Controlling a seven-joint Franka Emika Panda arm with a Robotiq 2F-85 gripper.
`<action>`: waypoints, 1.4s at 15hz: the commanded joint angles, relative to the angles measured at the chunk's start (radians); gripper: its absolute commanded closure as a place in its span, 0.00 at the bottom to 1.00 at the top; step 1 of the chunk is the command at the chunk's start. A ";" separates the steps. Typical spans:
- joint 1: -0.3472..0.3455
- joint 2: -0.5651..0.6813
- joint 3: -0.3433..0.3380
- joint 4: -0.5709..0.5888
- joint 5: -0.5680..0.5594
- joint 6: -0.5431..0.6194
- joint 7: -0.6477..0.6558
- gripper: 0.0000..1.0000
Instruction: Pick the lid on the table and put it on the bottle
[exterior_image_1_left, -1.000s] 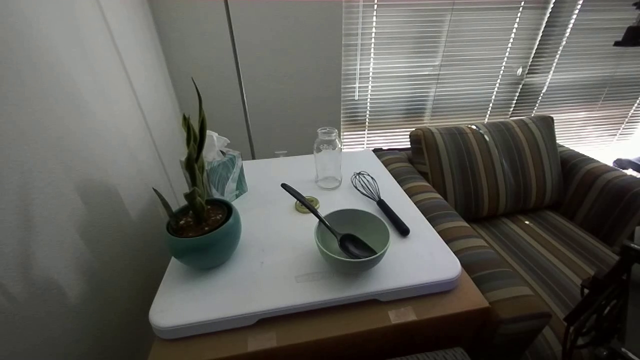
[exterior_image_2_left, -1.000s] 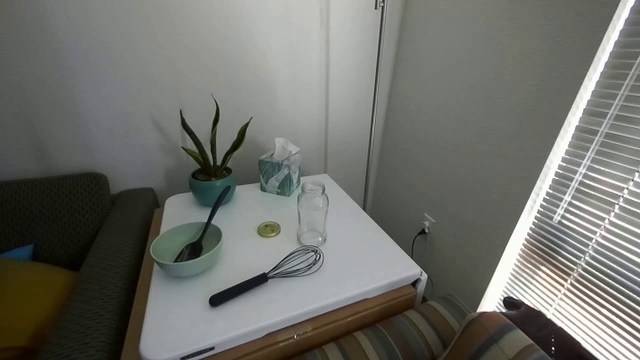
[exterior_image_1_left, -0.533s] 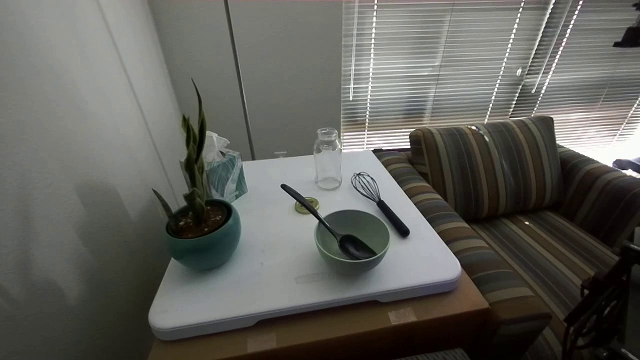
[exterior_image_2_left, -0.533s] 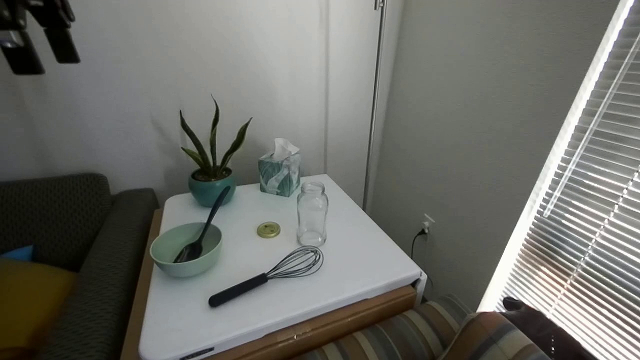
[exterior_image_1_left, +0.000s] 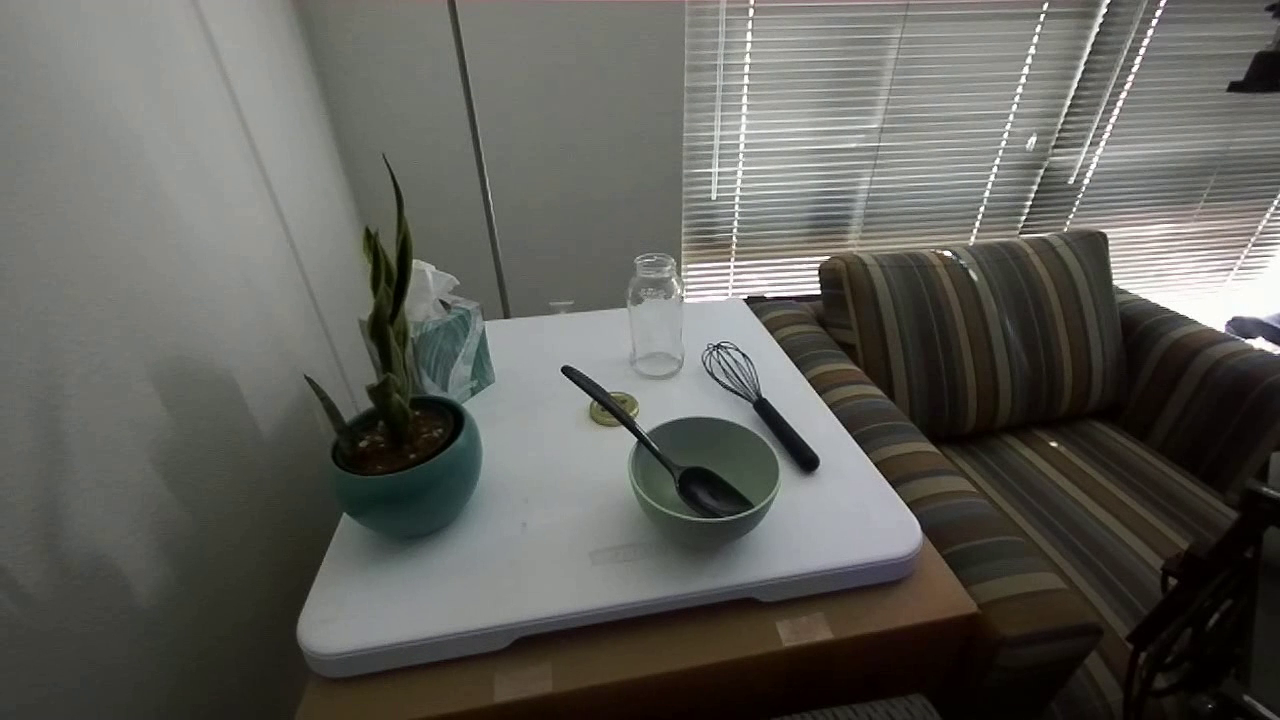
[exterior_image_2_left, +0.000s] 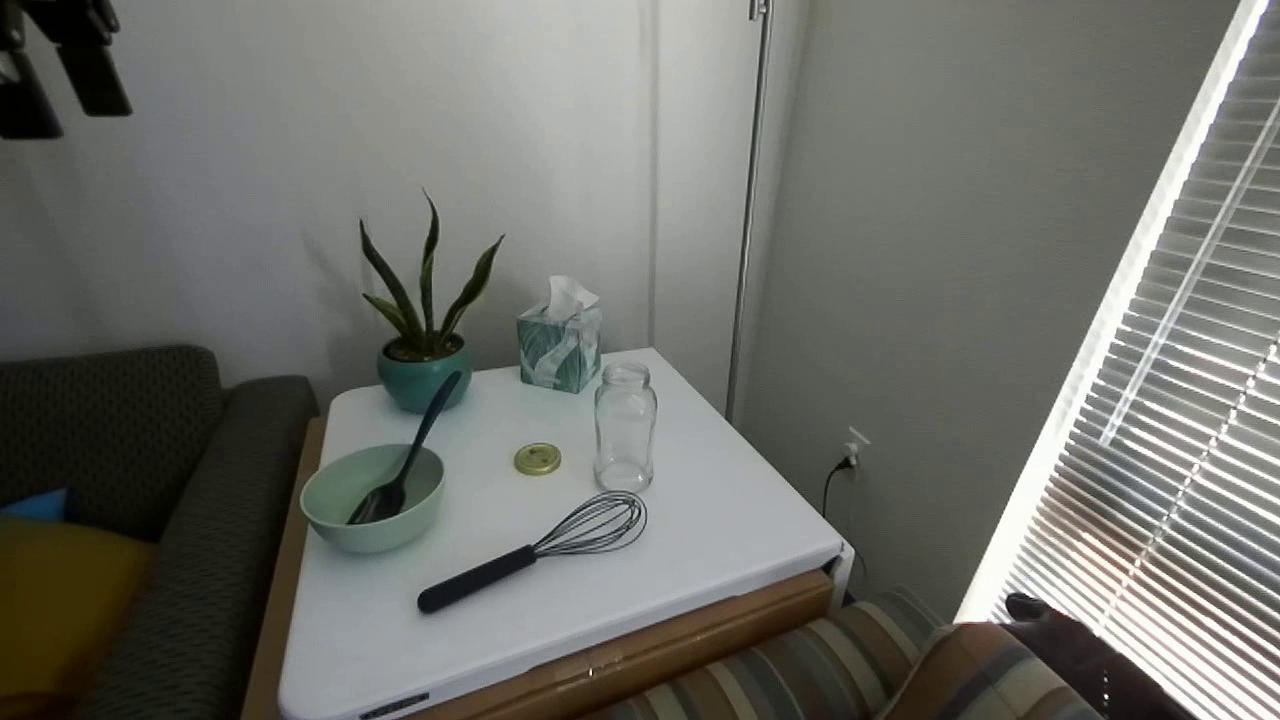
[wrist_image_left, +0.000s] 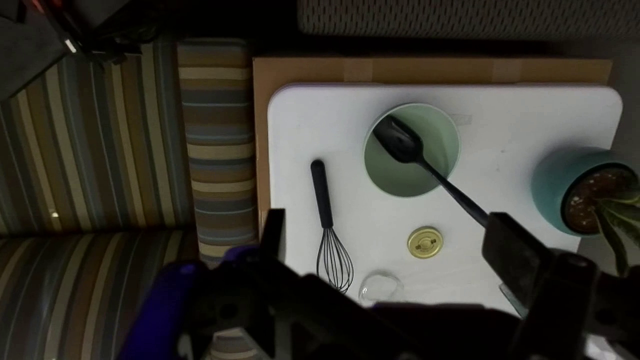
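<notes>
While the gripper (wrist_image_left: 384, 230) hangs well above the table (exterior_image_2_left: 720, 530), the wrist view shows its fingers (wrist_image_left: 515, 250) spread wide and holding nothing. Flat on the table lies the lid (exterior_image_2_left: 538, 459), gold and round, between the bowl (exterior_image_2_left: 375, 540) and the bottle (exterior_image_2_left: 626, 430), touching neither. The bottle stands upright, its mouth uncovered. A spoon (wrist_image_left: 434, 173) leans in the bowl, its handle across the rim; the whisk (exterior_image_2_left: 515, 562) lies with its wires near the bottle. In an exterior view, the plant (exterior_image_2_left: 412, 386) and the tissue box (exterior_image_2_left: 558, 352) stand at the table's far side, a striped chair (exterior_image_2_left: 840, 665) at its near side.
</notes>
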 joint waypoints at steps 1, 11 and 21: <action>0.043 -0.005 -0.015 -0.077 0.049 0.072 -0.089 0.00; 0.031 0.428 -0.132 0.055 0.061 0.350 -0.456 0.00; 0.100 0.822 -0.185 0.304 -0.057 0.504 -0.150 0.00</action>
